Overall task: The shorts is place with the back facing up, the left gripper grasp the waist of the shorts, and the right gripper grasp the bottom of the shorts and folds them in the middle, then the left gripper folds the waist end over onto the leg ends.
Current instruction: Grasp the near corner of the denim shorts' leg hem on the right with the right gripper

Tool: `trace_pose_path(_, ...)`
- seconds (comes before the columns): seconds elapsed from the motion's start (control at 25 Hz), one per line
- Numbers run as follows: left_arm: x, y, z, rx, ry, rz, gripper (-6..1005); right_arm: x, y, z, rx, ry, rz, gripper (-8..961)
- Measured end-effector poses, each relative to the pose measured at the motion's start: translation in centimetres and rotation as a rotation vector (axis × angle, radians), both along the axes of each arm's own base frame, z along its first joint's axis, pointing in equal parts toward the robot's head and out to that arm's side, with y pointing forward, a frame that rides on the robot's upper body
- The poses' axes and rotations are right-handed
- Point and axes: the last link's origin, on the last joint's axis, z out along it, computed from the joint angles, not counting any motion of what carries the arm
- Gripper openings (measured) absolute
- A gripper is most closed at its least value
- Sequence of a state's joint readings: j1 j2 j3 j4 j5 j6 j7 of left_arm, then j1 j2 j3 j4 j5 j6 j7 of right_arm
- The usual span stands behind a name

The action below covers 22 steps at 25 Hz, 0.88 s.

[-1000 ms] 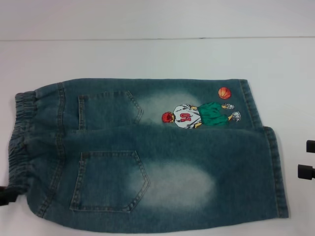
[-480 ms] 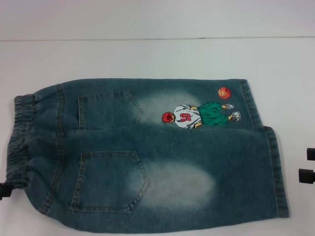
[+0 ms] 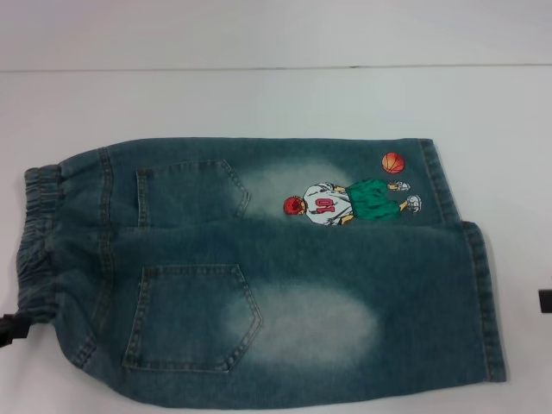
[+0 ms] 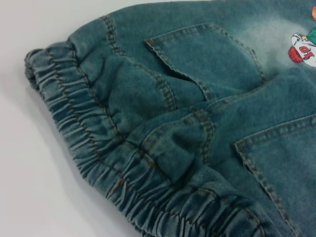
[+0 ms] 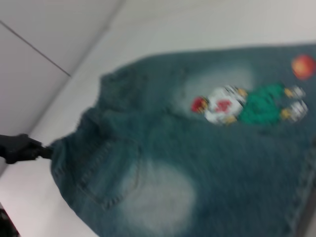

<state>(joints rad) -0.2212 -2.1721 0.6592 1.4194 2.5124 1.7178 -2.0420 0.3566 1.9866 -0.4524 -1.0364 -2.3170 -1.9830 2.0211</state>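
A: Where are the shorts (image 3: 267, 267) lying?

B: They are lying flat on the white tabletop (image 3: 259, 99), back pockets showing, with the elastic waist (image 3: 34, 241) pointing toward the robot's left and the leg hems (image 3: 479, 293) toward its right. The basketball-player print (image 3: 349, 203) is sitting on the far leg, close to its hem.

A: And the left gripper (image 3: 10, 328)?

B: It is showing only as a dark tip at the near corner of the waist, touching the cloth there. Whether its jaws are open or closed on the band, I cannot tell.

A: The right one?

B: The right gripper (image 3: 545, 300) is peeking in as a black sliver at the edge, apart from the hems and just beyond them. Its jaws are out of sight, so I cannot tell their state
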Motion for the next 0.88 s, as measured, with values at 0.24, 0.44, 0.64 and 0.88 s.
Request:
trace_pose_path(0.24,-0.3,-0.3,0.0,0.006,0.004,-0.010,53,0.8,-0.4,0.2,-0.077,-0.047,-0.112,912)
trace_pose_path(0.44,0.0,-0.1,0.1,0.012,-0.010,-0.027,53,1.5,-0.8,-0.1,-0.114,-0.084,-0.155,911)
trace_pose_path(0.64,0.2,0.0,0.1,0.015,-0.017,-0.040,53,1.5,-0.9,-0.6,-0.124,-0.087,-0.173,910)
trace_pose_path(0.88,0.3,0.0,0.0,0.015,-0.027,-0.049,52,1.4,-0.8,-2.0,-0.133,-0.077,-0.180,910)
